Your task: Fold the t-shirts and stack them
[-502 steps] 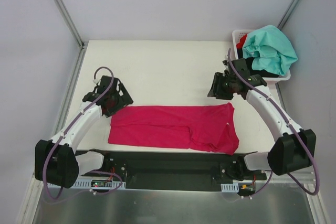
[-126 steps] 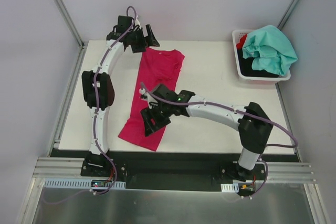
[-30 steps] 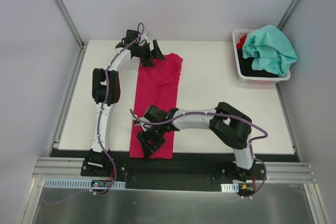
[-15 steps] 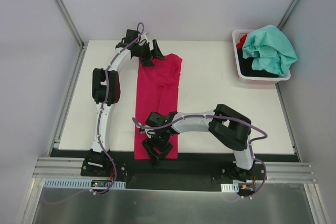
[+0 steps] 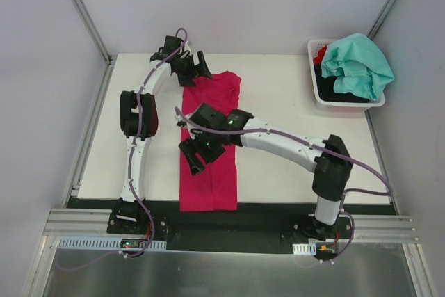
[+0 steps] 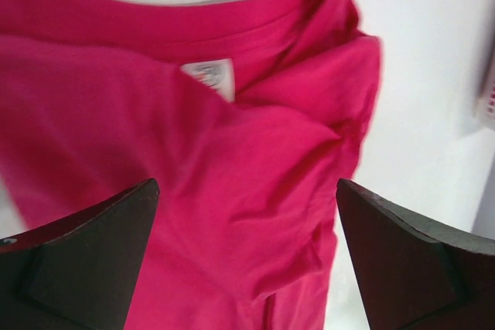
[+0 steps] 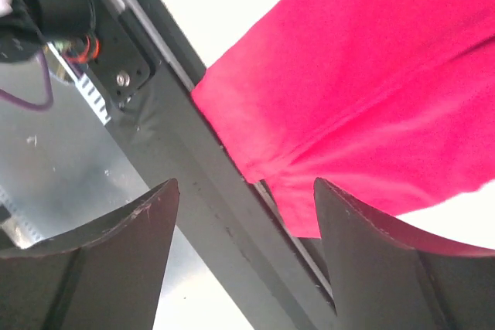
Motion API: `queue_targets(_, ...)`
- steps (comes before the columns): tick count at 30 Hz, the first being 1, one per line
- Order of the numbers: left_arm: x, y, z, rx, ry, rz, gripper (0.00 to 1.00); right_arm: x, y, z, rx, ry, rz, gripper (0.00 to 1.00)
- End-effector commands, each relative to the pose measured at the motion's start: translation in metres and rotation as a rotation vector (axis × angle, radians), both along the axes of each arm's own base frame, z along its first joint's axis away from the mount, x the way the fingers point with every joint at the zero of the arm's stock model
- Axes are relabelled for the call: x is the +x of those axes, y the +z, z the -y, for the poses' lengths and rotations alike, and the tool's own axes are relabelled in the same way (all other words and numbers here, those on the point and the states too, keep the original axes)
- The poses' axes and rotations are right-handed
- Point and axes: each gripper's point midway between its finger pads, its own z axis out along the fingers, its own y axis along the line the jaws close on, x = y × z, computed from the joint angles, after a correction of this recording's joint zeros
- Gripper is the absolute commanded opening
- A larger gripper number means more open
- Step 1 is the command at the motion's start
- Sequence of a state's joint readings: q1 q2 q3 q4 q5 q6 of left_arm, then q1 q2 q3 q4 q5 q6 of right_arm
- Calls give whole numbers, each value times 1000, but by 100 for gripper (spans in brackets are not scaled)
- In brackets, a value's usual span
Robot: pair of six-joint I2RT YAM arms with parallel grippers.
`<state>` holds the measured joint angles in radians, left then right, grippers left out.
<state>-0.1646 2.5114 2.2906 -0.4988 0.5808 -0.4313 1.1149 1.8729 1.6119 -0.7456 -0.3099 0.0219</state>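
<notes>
White bench (image 5: 292,123) in a pale-walled cell: one magenta t-shirt (image 5: 212,186) laid out long, and both sets of jaws are wide and holding nothing.

From my end the bench reads smooth and matte, with grey metal posts at its corners. The magenta t-shirt is soft knit, folded to a narrow strip from near the far edge to the near one, and its hem laps onto the black rail (image 7: 193,214). The collar end is creased and bunched, and its small white label (image 6: 210,75) is too blurred for me to read. The left jaws hang over that collar, dark fingers (image 6: 77,260) spread. The right jaws hover above the strip's middle, fingers (image 7: 100,260) well apart. In the far right corner, a white plastic basket (image 5: 312,50) holds a crumpled teal t-shirt (image 5: 358,64) over a black t-shirt (image 5: 344,95) and a red t-shirt (image 5: 320,52).
</notes>
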Motion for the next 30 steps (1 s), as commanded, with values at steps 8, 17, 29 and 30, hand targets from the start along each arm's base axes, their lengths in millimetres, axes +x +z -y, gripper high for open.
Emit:
queue_targets(8, 0, 42, -77, 335, 237, 116, 99, 156, 20, 103, -1, -393, 236, 74)
queue_targets(17, -8, 40, -93, 371, 260, 103, 99, 213, -34, 111, -70, -453, 155, 73)
queue_targets(29, -1, 31, -87, 286, 267, 74, 99, 277, -13, 121, 31, -525, 201, 73)
queue_targets(30, 0, 31, -88, 287, 275, 73, 99, 284, -12, 125, 34, -542, 210, 73)
